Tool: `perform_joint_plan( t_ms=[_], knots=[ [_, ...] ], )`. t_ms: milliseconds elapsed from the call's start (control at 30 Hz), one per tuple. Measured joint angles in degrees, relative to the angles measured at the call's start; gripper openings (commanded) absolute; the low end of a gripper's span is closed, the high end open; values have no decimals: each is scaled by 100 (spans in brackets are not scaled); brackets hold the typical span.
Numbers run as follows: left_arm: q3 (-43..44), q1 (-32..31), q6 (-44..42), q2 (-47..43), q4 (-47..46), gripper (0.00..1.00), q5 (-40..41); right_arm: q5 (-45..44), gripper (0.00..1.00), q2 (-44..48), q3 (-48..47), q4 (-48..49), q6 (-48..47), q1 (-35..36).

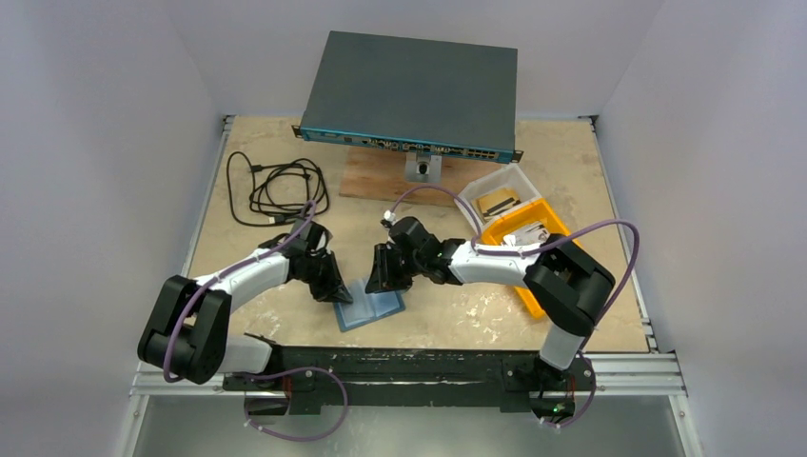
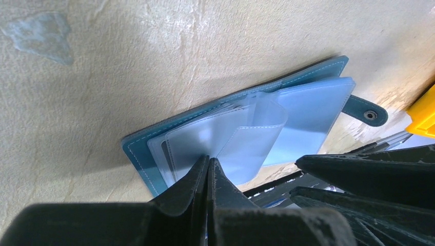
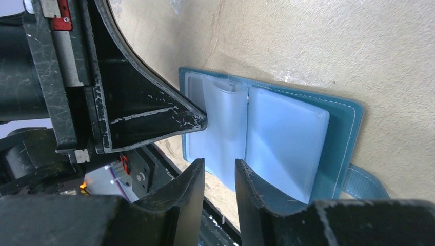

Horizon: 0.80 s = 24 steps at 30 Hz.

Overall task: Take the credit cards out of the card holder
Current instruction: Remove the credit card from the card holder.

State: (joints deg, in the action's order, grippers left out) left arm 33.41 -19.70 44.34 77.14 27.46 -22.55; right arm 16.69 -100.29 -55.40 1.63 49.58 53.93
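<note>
Black cable [image 1: 276, 190] lies coiled at rear-L of the tan table [image 1: 457, 319], well apart from the work.

L gripper [image 1: 345, 295]: jaws closed flat together, nothing seen between them. Tip is down on the L half of the card holder [image 1: 373, 307], touching the edge of the clear pocket leaves [image 2: 246, 128]. One leaf is bowed up just beside the tip.

Card holder: teal-blue, lying open and flat on the table near the front edge, between the two grippers. Snap tab [image 2: 365, 110] sticks out past its R cover. Pockets are frosted-clear. Cannot tell whether any credit cards sit inside.

R gripper [image 1: 376, 286]: jaws parted by a narrow gap, over the rear edge of the holder around the fold. Fingers [image 3: 190, 189] hold nothing that I can see; the gap shows only pocket plastic behind it. Touching or just above the holder: cannot tell.

Rear centre: grey flat electronics box [image 1: 414, 86] w/ a row of ports, over a wooden board [image 1: 376, 176].

R side, two containers touching:
- clear tub [image 1: 495, 178], rear one: dark and gold flat pieces [image 1: 499, 202] inside, too small to identify.
- orange bin [image 1: 497, 234], in front of and R of the tub, partly hidden by the R arm: pale flat pieces [image 1: 529, 233] inside, card-like, detail too small to confirm.
</note>
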Motion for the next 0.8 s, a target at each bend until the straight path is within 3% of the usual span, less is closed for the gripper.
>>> perform_joint_plan(
  t_ms=[600, 800],
  knots=[
    [503, -339, -31, 284, -195, 0, -262, -824, 34, 92, -149, -881, -339, 0],
    [702, -612, 52, 507, -328, 0, -345, -1211, 38, 579, -146, -1248, -341, 2]
  ],
)
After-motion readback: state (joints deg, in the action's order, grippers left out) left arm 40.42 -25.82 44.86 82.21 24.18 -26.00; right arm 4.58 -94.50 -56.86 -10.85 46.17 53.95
